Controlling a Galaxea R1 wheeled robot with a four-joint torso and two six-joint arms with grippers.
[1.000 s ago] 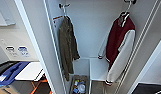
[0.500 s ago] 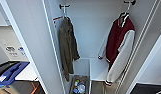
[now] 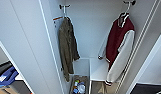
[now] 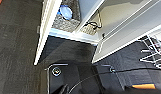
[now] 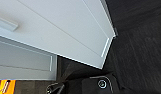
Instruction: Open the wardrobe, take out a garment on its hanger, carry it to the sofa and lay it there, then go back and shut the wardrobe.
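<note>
Inside, the wardrobe [image 3: 96,30] stands open, both doors swung wide, the left door [image 3: 26,50] taking up much of the head view. On the right, the maroon varsity jacket [image 3: 119,47] with white sleeves hangs on its white hanger [image 3: 126,11] from a dark hook near the top. An olive-green jacket [image 3: 67,47] hangs on the left from another hook. Low down between them sits a white shelf box, and beside it a grey bin [image 3: 79,85] with blue and white items. A blue crate [image 3: 6,77] shows past the left door. Dark carpet [image 4: 18,45] lies below the cabinet's base. Whether either claw is spread or pressed together I cannot tell.
</note>
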